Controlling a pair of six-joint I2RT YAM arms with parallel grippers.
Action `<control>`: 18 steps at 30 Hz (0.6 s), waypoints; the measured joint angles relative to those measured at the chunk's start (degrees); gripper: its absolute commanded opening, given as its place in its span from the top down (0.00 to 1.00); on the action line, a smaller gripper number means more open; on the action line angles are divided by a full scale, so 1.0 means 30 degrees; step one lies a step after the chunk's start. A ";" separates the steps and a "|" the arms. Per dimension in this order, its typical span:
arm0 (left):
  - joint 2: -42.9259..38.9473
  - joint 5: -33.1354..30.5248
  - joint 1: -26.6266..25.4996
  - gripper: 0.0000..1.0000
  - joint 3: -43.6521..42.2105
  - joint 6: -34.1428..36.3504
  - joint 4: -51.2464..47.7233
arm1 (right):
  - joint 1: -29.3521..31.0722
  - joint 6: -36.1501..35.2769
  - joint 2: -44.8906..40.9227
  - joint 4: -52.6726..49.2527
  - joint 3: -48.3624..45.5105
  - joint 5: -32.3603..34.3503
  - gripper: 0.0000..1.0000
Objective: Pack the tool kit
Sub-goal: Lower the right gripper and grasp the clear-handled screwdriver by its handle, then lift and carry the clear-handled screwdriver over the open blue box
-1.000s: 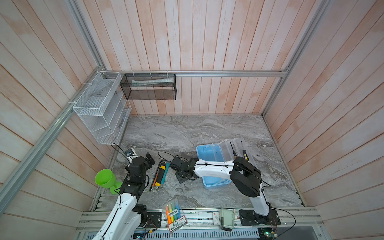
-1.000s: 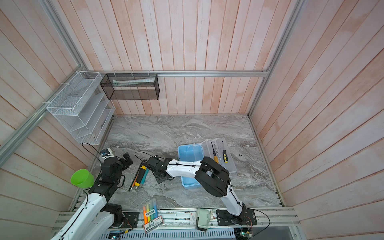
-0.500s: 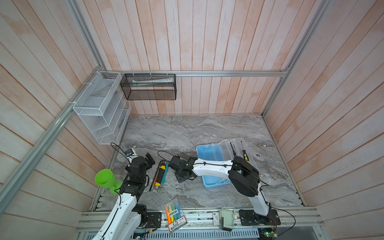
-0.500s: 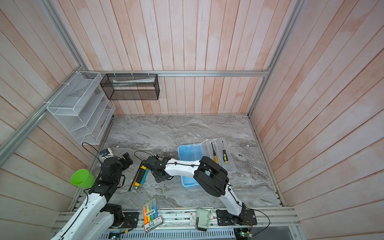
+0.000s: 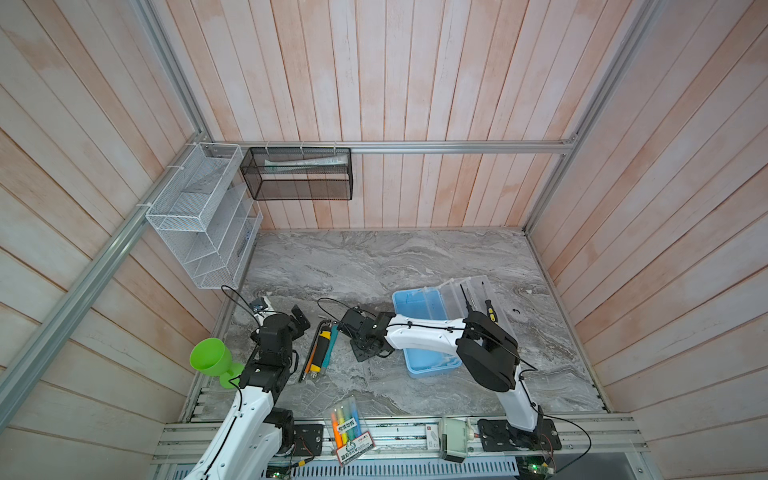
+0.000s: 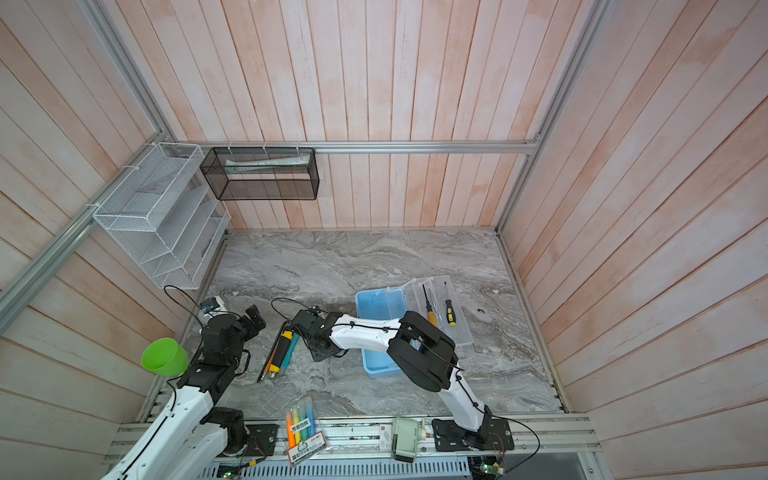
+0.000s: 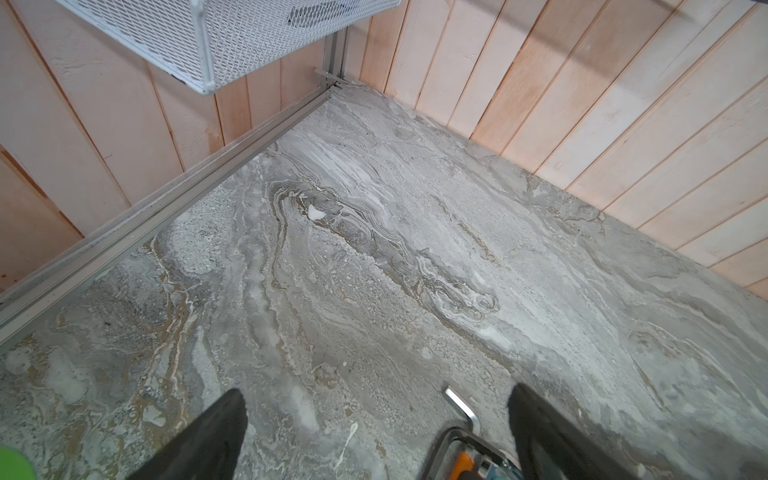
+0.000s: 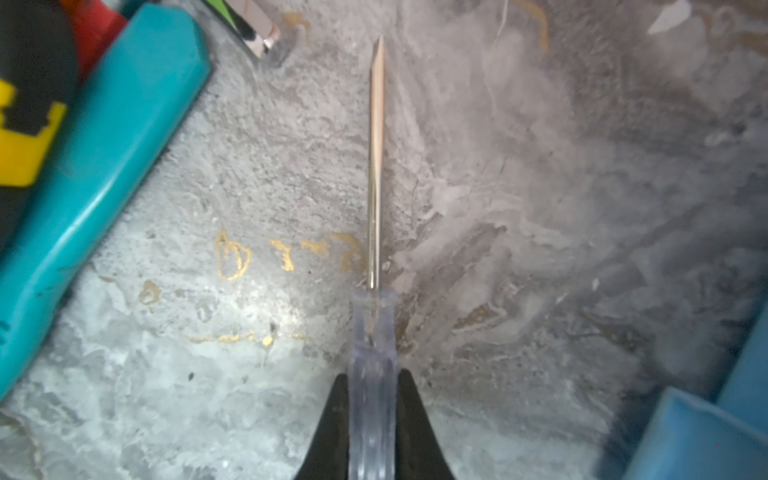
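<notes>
The light-blue case of the tool kit lies open, its clear lid folded back with an orange-handled screwdriver and a yellow/black one in it. My right gripper is low over the marble, left of the case, shut on the clear handle of a thin screwdriver whose shaft points ahead. Beside it lies a pile of loose tools, with a teal handle and a yellow/black one. My left gripper hovers open and empty, with a hex key just inside one finger.
A green cup stands by the left arm. A clear pack of highlighters lies on the front rail. A white mesh rack and a black mesh basket hang on the walls. A small dark piece lies right of the lid.
My right gripper has shifted slightly left toward the tool pile and its jaws have closed. The left arm has not moved.
</notes>
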 measured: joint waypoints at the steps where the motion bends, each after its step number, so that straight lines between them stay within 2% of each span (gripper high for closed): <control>1: 0.0000 0.0007 0.0000 0.00 0.0000 0.0000 0.0000 | 0.0000 -0.0066 -0.0015 0.0015 -0.0022 0.0007 0.98; 12: 0.0000 0.0007 0.0000 0.00 0.0000 0.0000 0.0007 | -0.0007 -0.0408 -0.0699 -0.0066 -0.0838 0.0168 1.00; 18: 0.0000 0.0007 0.0000 0.00 0.0000 0.0000 0.0007 | -0.0029 -0.0845 -0.2244 -0.0284 -0.1457 0.0474 1.00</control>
